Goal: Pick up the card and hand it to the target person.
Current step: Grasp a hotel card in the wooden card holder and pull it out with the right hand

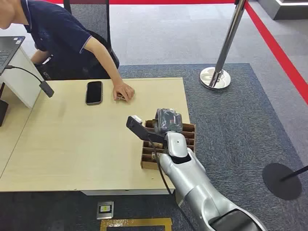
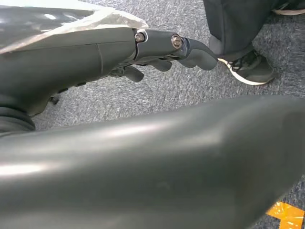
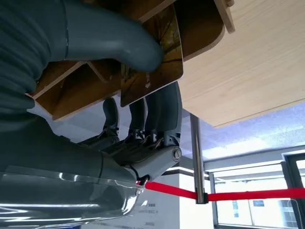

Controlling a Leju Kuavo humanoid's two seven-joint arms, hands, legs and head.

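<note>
Right hand (image 3: 144, 119) over the slotted wooden box (image 1: 187, 134) on the bench (image 1: 72, 144), thumb and fingers pinching a brown card (image 3: 154, 71), left hand (image 2: 158, 52) hanging empty, fingers loosely apart, person's hand (image 1: 123, 90) resting on the bench beside a phone (image 1: 94, 92)

Bright, even indoor light; soft shadows, blurred wrist foregrounds.

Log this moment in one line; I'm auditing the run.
right hand pinches card at slotted box | left hand hangs | person's hand on table

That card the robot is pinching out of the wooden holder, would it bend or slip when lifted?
The card looks flat and thin, so probably stiff and light. Its glossy face might slip, though the right hand pinches it between thumb and fingers.
</note>
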